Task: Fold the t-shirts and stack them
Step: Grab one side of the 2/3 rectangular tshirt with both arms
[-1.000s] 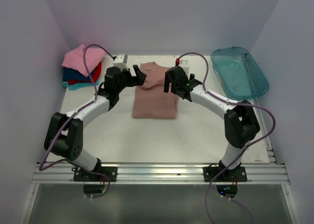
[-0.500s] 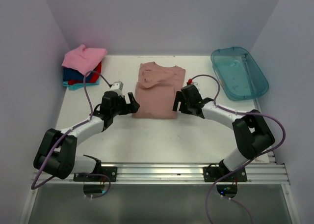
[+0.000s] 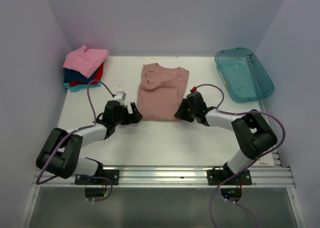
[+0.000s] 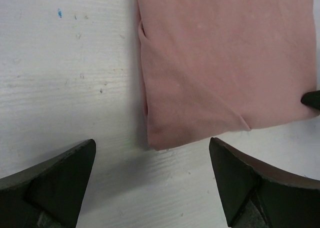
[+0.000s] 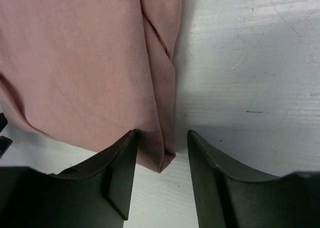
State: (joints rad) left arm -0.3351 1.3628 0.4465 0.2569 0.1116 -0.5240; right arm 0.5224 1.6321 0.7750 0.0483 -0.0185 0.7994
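Note:
A dusty pink-brown t-shirt (image 3: 161,90) lies folded into a long strip in the middle of the white table (image 3: 150,140). My left gripper (image 3: 134,116) is low at its near left corner, wide open. In the left wrist view that corner of the t-shirt (image 4: 225,63) lies just ahead of the gap of the left gripper (image 4: 152,144). My right gripper (image 3: 178,114) is at the near right corner. In the right wrist view the t-shirt (image 5: 75,63) has its corner between the half-closed fingers of the right gripper (image 5: 162,135). One finger touches the cloth, the other stands apart.
A stack of folded t-shirts (image 3: 84,68), bright pink on top of red, blue and teal, sits at the back left corner. A translucent teal tub (image 3: 244,74) lies at the back right. Side walls stand close on both sides.
Both arms came back from the shirt's far half to its near corners and dropped low. The right jaws narrowed around the near right corner. The left jaws stayed wide.

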